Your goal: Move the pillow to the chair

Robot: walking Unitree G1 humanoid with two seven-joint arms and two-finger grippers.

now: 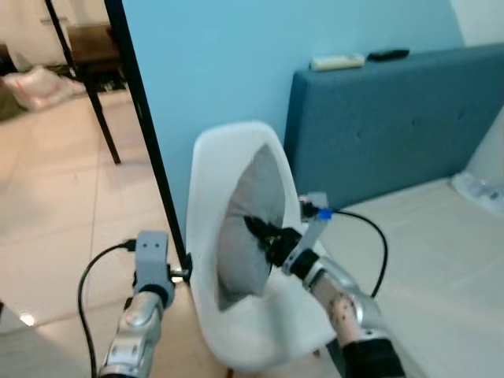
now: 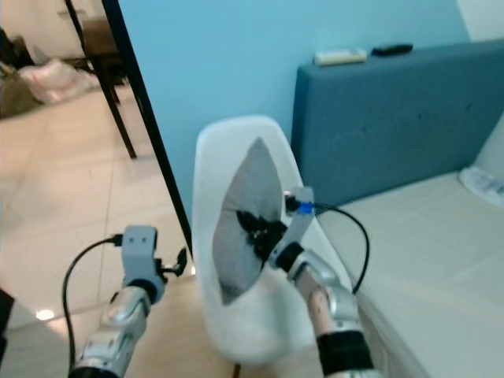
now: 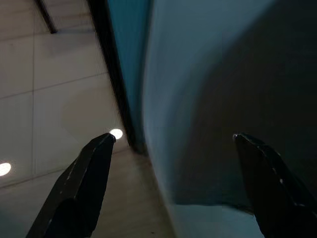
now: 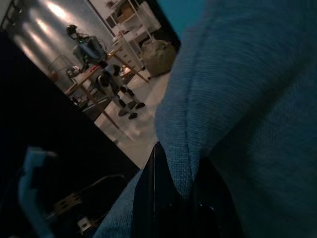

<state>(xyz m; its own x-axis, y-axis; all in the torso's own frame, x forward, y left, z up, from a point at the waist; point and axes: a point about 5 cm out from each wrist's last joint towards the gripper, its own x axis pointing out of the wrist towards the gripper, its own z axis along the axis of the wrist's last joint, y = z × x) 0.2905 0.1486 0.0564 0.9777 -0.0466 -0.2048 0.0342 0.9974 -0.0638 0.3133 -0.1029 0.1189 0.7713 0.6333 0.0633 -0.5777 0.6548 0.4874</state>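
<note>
Grey pillow is held upright over white chair, right gripper jaws clamped on it.

A white moulded plastic shell chair stands on the pale tiled floor, just beside the blue upholstered headboard. A grey fabric pillow is held on edge over the seat. A cream remote and a black remote lie along the headboard's top edge. The pale mattress has a clear plastic wrapper at its far right edge.
</note>
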